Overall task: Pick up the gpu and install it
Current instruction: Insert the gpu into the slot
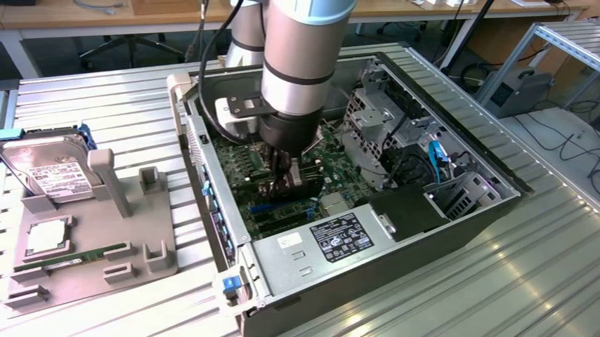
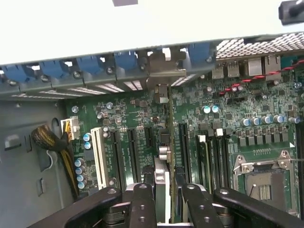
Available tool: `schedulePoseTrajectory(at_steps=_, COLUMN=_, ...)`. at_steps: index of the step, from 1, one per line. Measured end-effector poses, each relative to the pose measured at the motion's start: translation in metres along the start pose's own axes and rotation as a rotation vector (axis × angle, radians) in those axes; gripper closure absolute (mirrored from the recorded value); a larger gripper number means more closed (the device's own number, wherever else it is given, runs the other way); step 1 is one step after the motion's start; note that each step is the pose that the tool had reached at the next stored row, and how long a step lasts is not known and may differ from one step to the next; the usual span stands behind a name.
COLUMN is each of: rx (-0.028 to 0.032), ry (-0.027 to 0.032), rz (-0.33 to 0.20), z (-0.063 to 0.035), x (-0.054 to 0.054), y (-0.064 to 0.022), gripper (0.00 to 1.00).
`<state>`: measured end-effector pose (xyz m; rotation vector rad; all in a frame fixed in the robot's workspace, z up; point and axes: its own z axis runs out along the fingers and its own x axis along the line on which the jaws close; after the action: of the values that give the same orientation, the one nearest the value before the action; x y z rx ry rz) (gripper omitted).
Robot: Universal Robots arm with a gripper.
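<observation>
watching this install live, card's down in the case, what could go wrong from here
The thin flat card with brown board back, held edge-on in the jaws over the green motherboard, may miss its slot and jam. Its silvery end bracket could catch on the rear case wall's blue clips.

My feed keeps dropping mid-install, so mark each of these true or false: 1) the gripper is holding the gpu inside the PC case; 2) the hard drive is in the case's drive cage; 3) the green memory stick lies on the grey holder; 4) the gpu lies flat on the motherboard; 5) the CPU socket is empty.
1) True: the gripper is shut on the gpu inside the PC case.
2) False: the hard drive stands on the grey holder outside the case.
3) True: the memory stick lies there.
4) False: it stands on edge over the motherboard.
5) True: the CPU socket is bare.
</observation>
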<state>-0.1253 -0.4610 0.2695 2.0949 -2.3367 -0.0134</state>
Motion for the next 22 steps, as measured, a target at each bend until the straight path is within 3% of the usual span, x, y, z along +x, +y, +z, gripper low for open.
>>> schedulePoseTrajectory(at_steps=22, rx=0.0003, ry=0.0034, rz=-0.012, z=0.0053, x=-0.0007, y=0.0012, gripper=0.73)
